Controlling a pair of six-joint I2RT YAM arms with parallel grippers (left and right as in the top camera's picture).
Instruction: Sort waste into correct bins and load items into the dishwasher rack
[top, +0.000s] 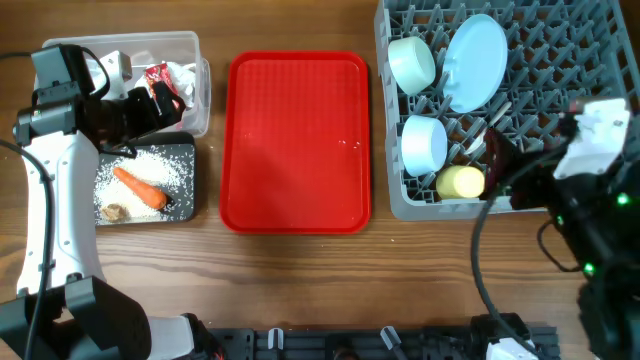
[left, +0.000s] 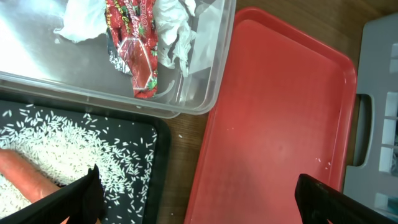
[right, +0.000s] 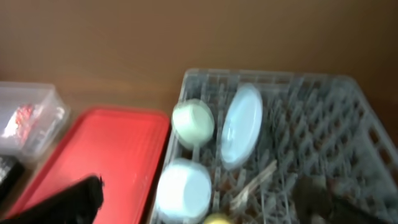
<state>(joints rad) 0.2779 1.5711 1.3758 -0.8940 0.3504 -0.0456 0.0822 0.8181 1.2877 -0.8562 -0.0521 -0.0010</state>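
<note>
**Waste lay in both tubs, dishes stood in the rack**

Nearest the robot, the shallow black tub (top: 185, 205) was found at 8 o'clock from the flat red tray (top: 295, 140). Loose white rice grains (top: 160, 165) were scattered across its floor. The small orange carrot (top: 140, 187) was laid slantwise on them, and the small brown food scrap (top: 113, 212) was seen at 7 o'clock from the carrot.

Across the tray, at 3 o'clock, the grey dishwasher rack (top: 560, 60) was placed, with the small yellow cup (top: 460, 182) lodged at its near edge. The right gripper (right: 199, 193) was held above that near part of the rack. Its fingers were spread wide and nothing was caught between them, though its wrist view was blurred. The white spoon (right: 255, 180) was seen lying aslant among the pegs. The pale blue bowl (top: 425, 145) was set at 11 o'clock from the cup.

The left gripper (left: 198, 186) was held over the seam between the two tubs, at 9 o'clock from the tray, with its fingers parted and empty.

Farther off, the mint-green bowl (top: 412, 63) was tipped on its side and the pale blue plate (top: 475, 62) was stood on edge at its 3 o'clock. At 10 o'clock from the tray, the clear plastic tub (top: 203, 90) was seen to hold the crumpled red-and-white wrapper (left: 134, 50) and the crumpled white tissue (left: 81, 22).
</note>
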